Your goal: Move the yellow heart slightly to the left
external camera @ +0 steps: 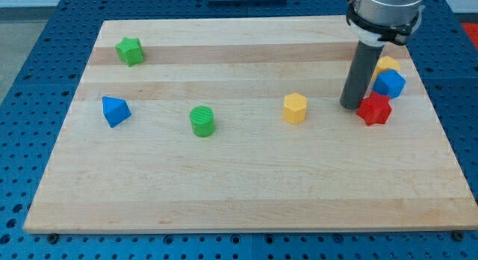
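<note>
The yellow heart [387,64] lies at the view's right, mostly hidden behind the blue block [389,84] and my rod. My tip [350,105] rests on the board just left of the red star-shaped block [374,109], below and left of the yellow heart. The rod rises from the tip and covers the heart's left side. A yellow hexagonal block [295,108] sits left of the tip.
A green cylinder [202,120] stands at mid-left. A blue triangular block [115,110] lies at the left. A green star-shaped block [130,51] is at the upper left. The wooden board [239,200] ends just right of the cluster.
</note>
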Controlling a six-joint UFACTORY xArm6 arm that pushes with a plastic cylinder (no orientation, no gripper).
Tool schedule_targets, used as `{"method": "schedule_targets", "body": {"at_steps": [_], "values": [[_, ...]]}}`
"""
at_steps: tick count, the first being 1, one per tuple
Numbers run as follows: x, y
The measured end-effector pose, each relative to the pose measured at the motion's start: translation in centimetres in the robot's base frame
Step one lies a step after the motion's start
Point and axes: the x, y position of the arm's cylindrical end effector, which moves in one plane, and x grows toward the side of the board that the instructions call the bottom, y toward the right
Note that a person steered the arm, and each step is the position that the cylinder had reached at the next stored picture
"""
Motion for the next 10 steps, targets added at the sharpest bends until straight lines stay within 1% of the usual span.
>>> {"method": "schedule_targets", "body": {"at_steps": [1, 2, 4, 5, 6, 7, 8, 9, 10], "values": [[-0.3, 0.1], [-1.3, 1.8], [-1.3, 1.8], [-1.6, 0.4], [-7.0, -3.2], [-15.2, -5.7], [-22.9, -5.6], [-23.3, -1.7], [-22.0, 11.0]]}}
